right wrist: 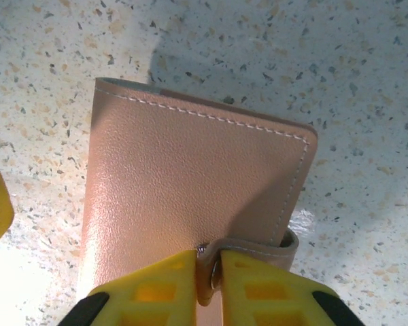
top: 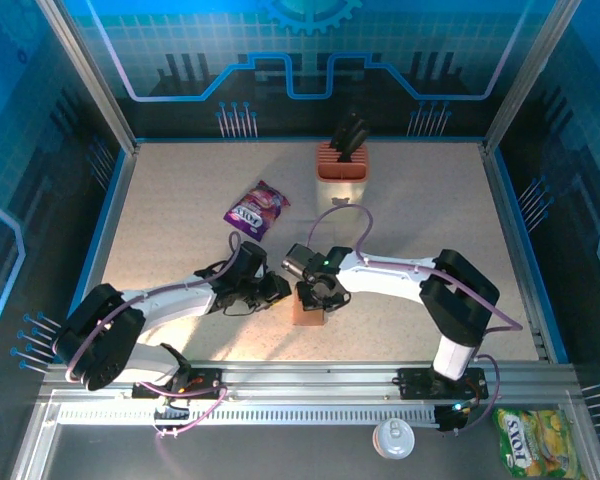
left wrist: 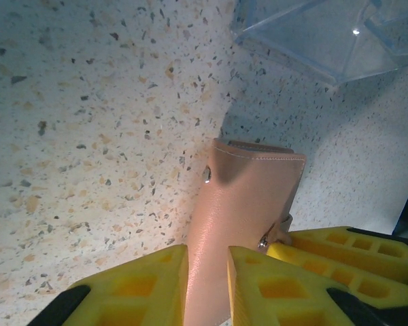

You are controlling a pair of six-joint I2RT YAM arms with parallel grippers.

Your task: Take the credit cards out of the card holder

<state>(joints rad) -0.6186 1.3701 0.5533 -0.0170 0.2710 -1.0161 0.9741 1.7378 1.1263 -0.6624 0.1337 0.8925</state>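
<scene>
The card holder (top: 310, 306) is a brown leather wallet, folded closed and lying flat on the speckled table between my two grippers. My left gripper (left wrist: 207, 261) is part open beside the card holder (left wrist: 248, 197), with nothing held between its yellow fingers. My right gripper (right wrist: 209, 261) is shut on the snap strap (right wrist: 258, 246) that wraps round the edge of the card holder (right wrist: 190, 163). The right arm's yellow fingers (left wrist: 340, 251) show beside the snap in the left wrist view. The credit cards are hidden inside the closed holder.
A purple snack packet (top: 257, 209) lies behind the left arm and a cream-and-orange knife block (top: 342, 160) stands at the back centre. A clear plastic sleeve (left wrist: 326, 34) lies just beyond the holder. A can (top: 393, 437) and a yellow packet (top: 530, 438) sit below the front rail.
</scene>
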